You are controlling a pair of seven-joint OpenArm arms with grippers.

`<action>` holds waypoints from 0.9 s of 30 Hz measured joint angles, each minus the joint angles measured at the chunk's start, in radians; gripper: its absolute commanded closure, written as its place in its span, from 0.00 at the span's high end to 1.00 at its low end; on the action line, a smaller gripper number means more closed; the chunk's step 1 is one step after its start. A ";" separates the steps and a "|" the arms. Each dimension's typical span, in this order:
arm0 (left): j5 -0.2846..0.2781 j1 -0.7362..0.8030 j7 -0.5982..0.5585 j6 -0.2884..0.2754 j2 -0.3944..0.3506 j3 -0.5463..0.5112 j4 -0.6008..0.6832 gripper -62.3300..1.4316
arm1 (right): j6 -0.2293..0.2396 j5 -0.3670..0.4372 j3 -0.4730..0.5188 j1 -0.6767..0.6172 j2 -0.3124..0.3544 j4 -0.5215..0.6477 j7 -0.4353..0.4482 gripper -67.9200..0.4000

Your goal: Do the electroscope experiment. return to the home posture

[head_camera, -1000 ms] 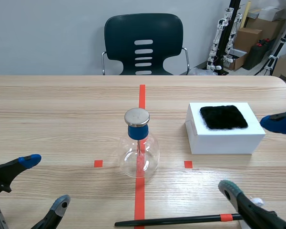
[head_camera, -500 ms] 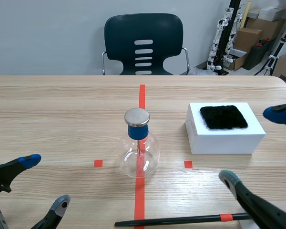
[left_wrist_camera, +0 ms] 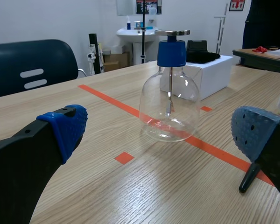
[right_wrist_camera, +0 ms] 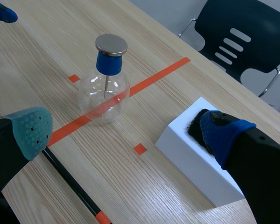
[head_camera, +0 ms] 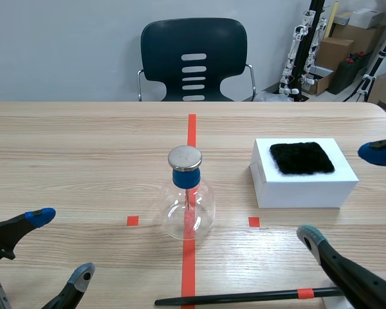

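Observation:
The electroscope (head_camera: 187, 200) is a clear glass flask with a blue stopper and a round metal cap, standing upright on the red centre line; it also shows ahead of both grippers (left_wrist_camera: 169, 93) (right_wrist_camera: 104, 81). A thin black rod (head_camera: 238, 297) with an orange band lies flat near the table's front edge, under the right gripper (right_wrist_camera: 72, 184). Black fur (head_camera: 302, 158) rests on a white box (head_camera: 302, 187). My left gripper (head_camera: 58, 248) is open at the front left, holding nothing. My right gripper (head_camera: 347, 193) is open at the front right, also holding nothing.
A dark chair (head_camera: 193, 59) stands behind the table's far edge. Cardboard boxes and equipment (head_camera: 347, 45) sit at the back right, off the table. The white box (right_wrist_camera: 196, 161) lies just to the left of the right gripper's far finger.
The right gripper has moved slightly forward, away from the front edge. The left arm, the flask, the rod and the box have not moved.

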 measured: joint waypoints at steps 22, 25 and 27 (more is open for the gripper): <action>-0.223 0.154 0.069 -0.006 -0.228 -0.018 0.205 1.00 | 0.000 0.000 0.000 0.000 0.000 0.000 -0.022 1.00; -0.343 0.230 0.159 -0.028 -0.285 -0.018 0.326 1.00 | 0.000 0.000 0.000 0.000 0.000 0.000 -0.022 1.00; -0.402 0.282 0.193 -0.026 -0.326 -0.019 0.412 1.00 | 0.000 0.000 0.000 0.000 0.000 0.000 -0.022 1.00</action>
